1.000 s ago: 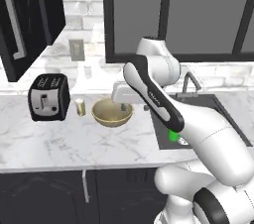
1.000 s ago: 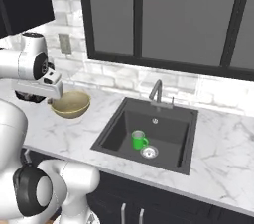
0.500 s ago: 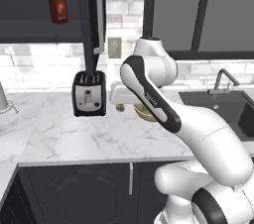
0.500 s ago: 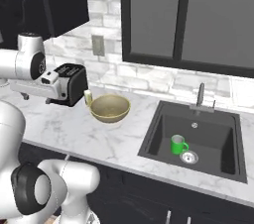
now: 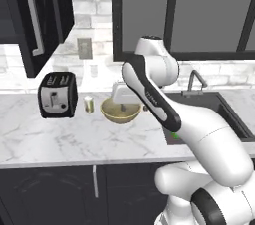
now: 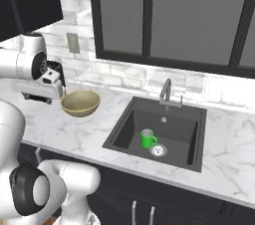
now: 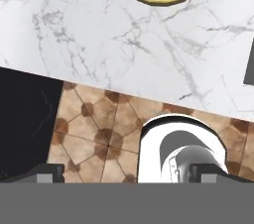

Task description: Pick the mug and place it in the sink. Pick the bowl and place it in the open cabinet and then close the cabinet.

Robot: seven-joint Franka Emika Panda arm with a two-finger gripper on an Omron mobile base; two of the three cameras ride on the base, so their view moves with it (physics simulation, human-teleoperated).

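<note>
Green mug [image 6: 147, 138] upright in my black sink [image 6: 130, 125], beside drain. Olive-gold bowl [image 6: 80, 103] upright on worktop, left of sink. Black cabinet [image 5: 37, 17] door open.

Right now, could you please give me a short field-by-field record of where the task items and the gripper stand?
mug: bright green mug, upright in the sink, beside the round drain
sink: black basin set in the marble counter, faucet behind it
bowl: olive-gold bowl on the counter left of the sink, empty
cabinet: black wall cabinet, door swung open
gripper: gripper open, holding nothing, above the counter edge short of the bowl
toaster: black toaster left of the bowl
</note>
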